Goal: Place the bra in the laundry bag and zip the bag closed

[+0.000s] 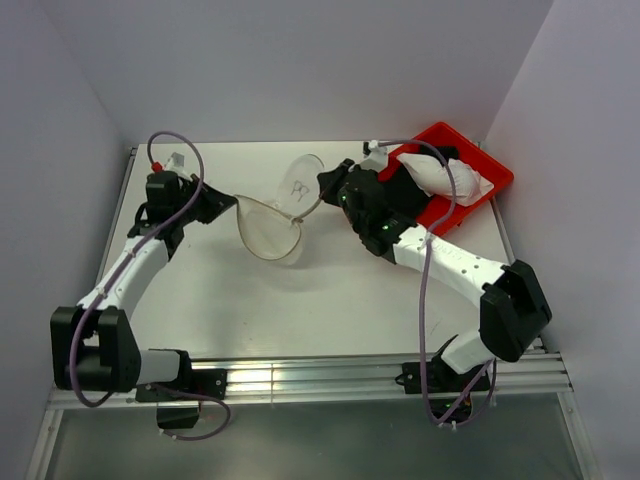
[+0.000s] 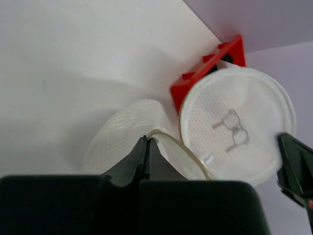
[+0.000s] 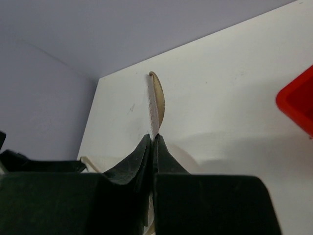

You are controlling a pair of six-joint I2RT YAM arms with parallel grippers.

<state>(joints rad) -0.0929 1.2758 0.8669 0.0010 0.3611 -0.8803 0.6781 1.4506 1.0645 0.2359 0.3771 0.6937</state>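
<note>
You are early in the task: the laundry bag point(image 1: 270, 230) is open, but nothing is in it yet and the zip is not run. It hangs in the air above the middle of the table point(image 1: 330, 290), its mouth facing up and its round lid point(image 1: 303, 183) folded up and back. The left gripper point(image 1: 228, 206) is clenched on the rim at the bag's left side; in the left wrist view its fingers point(image 2: 142, 156) pinch the pale rim band with no gap between them. The right gripper point(image 1: 328, 188) is clamped on the edge of the lid, which the right wrist view shows edge-on, rising from between the closed fingertips point(image 3: 146, 152). The small dark printed mark point(image 2: 234, 131) faces the left wrist camera. The bra point(image 1: 448, 178), a white bundle, sits in the red tray point(image 1: 497, 168) at the far right corner, well apart from the bag. A dark piece of cloth lies beside it. What is left, by my reading, is the whole of the work: fetch the bra, tuck it in, fold the lid down and run the zip round. The hindrance is that both grippers are busy holding the bag open, so one must let go, and the mesh may sag shut. The right arm also lies across the near side of the tray, its cable point(image 1: 425, 300) trailing along it.
</note>
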